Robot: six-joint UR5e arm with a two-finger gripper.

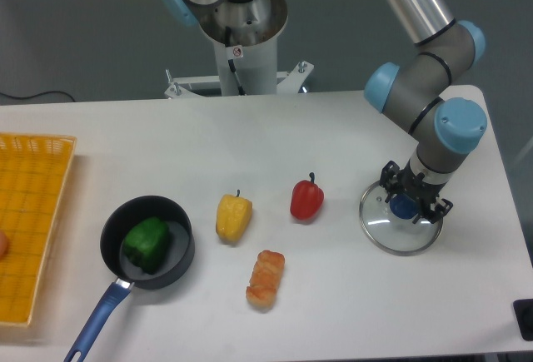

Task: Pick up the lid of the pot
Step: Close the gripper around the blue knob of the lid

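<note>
The pot lid (395, 240) is a round disc of clear glass with a thin rim, through which the pale bench (333, 304) shows; a rounded, dark blue knob (405, 207) stands at its middle. It lies flat on the bench, toward the right side of the view. The pincer (415, 195) is down at the lid, its dark fingers around the knob; whether it has clenched the knob or is merely spread about it, one cannot tell. The bench has a smooth, matte, whitish surface. On it sits a round black pan (185, 212) with raised walls and a long, straight blue handle (98, 320), holding a glossy green pepper-like piece (146, 244). Between pan and lid are a smooth yellow pepper-like piece (234, 217), a shiny red pepper (307, 200) with a short stem, and a lumpy, elongated orange-brown piece (266, 280); the three lie apart from one another. At the left edge stands a yellow-orange crate (33, 245) with ribbed walls, and a rounded orange thing (2, 244) shows partly in it. Counted, there are one lid, one pan, three pepper-like pieces, one orange-brown piece and one crate.
</note>
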